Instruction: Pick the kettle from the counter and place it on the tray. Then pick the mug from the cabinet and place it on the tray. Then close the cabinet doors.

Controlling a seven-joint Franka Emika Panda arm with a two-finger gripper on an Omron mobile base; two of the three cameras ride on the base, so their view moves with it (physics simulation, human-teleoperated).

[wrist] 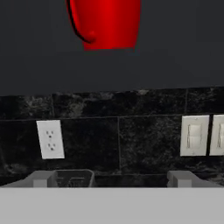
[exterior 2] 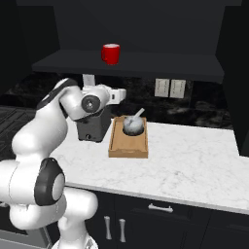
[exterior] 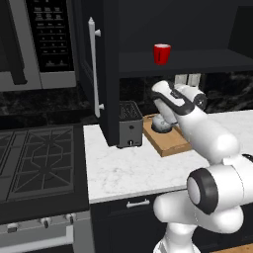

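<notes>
Left base view shows a white robot arm rising from the lower right, bent forward over a white marble counter toward the back wall. On the counter, against the black stone backsplash, lies a shallow wooden tray, and the small silver-grey kettle sits inside it, toward its far end. A boxy black-and-silver toaster stands just beside the tray on its left. Above, the black cabinet is open; one cabinet door with a long vertical silver bar handle swings out on the left, next to a microwave. The red mug stands upright on the dark inner shelf, well above the kettle. A black stovetop lies to the left of the counter. Right base view shows the same scene from the other side: the kettle in the far half of the tray, its thin handle tilted up to the right, the toaster partly behind the arm's wrist, the mug on the shelf above, and two pale switch plates on the backsplash. Hand view looks level at the backsplash, with the mug on the shelf edge at the top, a white outlet on the left and switch plates on the right. The claw has its two fingertips spread wide apart at the bottom, holding nothing.
</notes>
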